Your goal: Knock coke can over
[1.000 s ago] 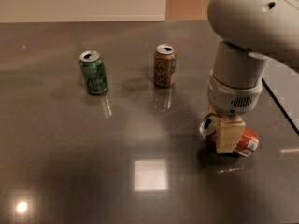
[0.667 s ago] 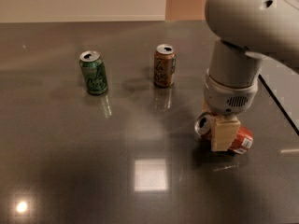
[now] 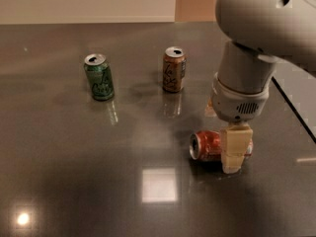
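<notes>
The coke can (image 3: 208,146), red with a silver top, lies on its side on the dark table (image 3: 74,181), top end facing left. My gripper (image 3: 235,156) hangs from the big grey arm (image 3: 247,78) and reaches down right over the can's right half. It stands in front of the can and hides that end of it. Whether it touches the can I cannot tell.
A green can (image 3: 99,77) stands upright at the back left. A tan-orange can (image 3: 174,69) stands upright at the back centre. The table's right edge (image 3: 296,112) runs diagonally just right of my arm. A bright light reflection (image 3: 159,184) lies on the table in front.
The coke can has shifted left from under my gripper and now shows more of its body lying flat. My gripper has stayed nearly in place.
</notes>
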`<state>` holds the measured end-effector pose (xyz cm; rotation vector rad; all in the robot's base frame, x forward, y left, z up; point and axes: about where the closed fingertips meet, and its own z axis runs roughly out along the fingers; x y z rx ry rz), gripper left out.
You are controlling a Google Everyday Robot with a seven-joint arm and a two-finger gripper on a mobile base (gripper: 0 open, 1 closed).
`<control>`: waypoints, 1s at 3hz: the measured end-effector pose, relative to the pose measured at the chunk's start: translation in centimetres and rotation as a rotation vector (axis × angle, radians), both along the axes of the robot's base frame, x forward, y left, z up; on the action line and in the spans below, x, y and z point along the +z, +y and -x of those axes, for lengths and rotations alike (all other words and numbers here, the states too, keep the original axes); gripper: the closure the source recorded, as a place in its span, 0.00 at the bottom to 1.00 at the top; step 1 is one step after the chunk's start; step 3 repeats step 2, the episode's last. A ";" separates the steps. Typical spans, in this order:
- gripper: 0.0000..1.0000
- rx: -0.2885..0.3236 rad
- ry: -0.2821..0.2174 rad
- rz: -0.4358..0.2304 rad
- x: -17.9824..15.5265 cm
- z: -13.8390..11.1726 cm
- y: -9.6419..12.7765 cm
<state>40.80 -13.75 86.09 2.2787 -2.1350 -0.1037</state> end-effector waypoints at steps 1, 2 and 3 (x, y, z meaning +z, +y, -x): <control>0.00 -0.015 -0.008 -0.049 0.0 0.1 -0.1; 0.00 -0.015 -0.008 -0.049 0.0 0.1 -0.1; 0.00 -0.015 -0.008 -0.049 0.0 0.1 -0.1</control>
